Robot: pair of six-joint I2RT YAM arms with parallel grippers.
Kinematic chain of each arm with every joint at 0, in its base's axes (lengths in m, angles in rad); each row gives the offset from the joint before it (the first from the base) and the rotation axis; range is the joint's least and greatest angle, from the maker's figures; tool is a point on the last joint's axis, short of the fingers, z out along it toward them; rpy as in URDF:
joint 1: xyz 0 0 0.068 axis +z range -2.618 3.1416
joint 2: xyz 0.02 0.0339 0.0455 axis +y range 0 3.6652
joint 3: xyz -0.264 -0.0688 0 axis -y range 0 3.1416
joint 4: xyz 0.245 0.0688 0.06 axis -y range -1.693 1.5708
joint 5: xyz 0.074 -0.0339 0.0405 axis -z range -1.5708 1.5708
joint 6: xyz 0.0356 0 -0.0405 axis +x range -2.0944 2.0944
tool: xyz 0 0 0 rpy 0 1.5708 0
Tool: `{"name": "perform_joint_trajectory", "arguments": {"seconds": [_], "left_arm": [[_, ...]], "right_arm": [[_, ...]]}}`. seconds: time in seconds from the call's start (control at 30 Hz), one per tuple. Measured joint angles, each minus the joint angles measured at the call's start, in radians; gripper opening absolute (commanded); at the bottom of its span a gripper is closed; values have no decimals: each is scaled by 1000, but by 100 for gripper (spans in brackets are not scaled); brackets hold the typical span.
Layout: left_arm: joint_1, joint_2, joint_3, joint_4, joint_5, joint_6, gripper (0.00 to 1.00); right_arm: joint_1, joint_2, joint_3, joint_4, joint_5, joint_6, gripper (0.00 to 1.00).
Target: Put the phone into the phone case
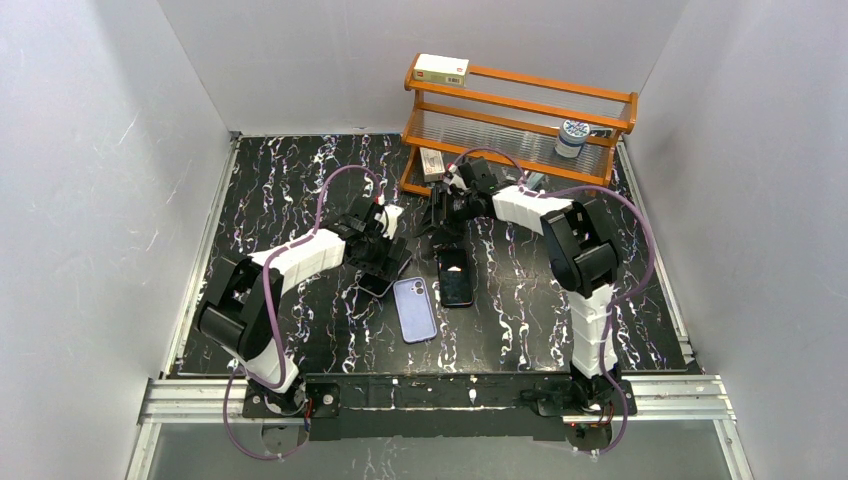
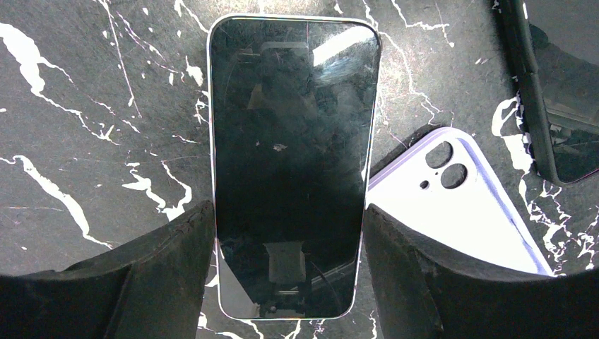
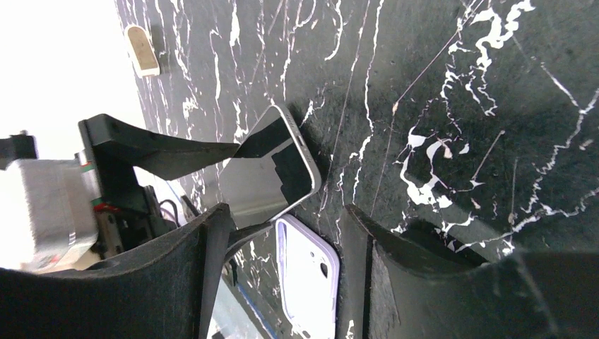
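While the left hand [image 2: 286, 212] is clamped across the width of a slim phone with a black glass front and a pale rim [image 2: 289, 134], its two black padded fingers [image 2: 159, 272] press on the phone's long edges near the end closest to the wrist. The screen faces up toward the wrist camera. The phone is held off the black, white-veined marble-patterned surface [image 1: 280, 180]. It throws a dark shadow under its right edge, and that edge covers one corner of the thin, pale lavender phone case with rounded corners [image 2: 463, 212].

The case lies flat on the surface just to the right of the held phone, with its round camera cut-outs at the far end. From overhead it sits around the middle of the surface, between the left hand and a second black phone [image 1: 456, 278], which lies flat just beside it. The case shows its inside, not its back.

The right hand [image 3: 284, 212] hangs over the far end of that second phone. Its fingers are apart and hold nothing, and the lavender case shows in the gap.

At the far edge stands an orange wooden two-shelf rack [image 1: 520, 100], with a small white box [image 1: 440, 68] on the top shelf and a white can [image 1: 572, 137] on the lower one.
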Motion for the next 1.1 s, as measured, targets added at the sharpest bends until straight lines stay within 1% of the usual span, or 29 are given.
{"name": "perform_joint_trajectory", "arguments": {"seconds": [0.13,0.4,0.53,0.67,0.77,0.83,0.93,1.0,1.03,1.1], "left_arm": [[0,-3,-16,18,1,-1,34],[0,-9,-38,43,16,-9,33],[1,-27,-41,45,20,-11,33],[0,-59,-41,63,24,-11,33],[0,-79,-41,74,31,-11,33],[0,-84,-45,83,36,-11,33],[0,-86,-59,87,42,-11,33],[0,-87,-68,86,42,-11,34],[0,-87,-72,84,44,-11,37],[0,-87,-76,65,48,-13,46]], "right_arm": [[14,53,29,-34,-11,-17,66],[69,92,45,2,-50,42,66],[81,138,81,-5,-73,44,66],[84,143,85,-9,-94,44,67],[85,153,93,-9,-119,45,64],[85,155,94,-8,-138,45,55],[86,155,87,10,-164,54,35],[86,154,60,48,-182,75,21],[86,153,54,56,-189,77,14],[86,138,18,109,-236,104,2]]}}
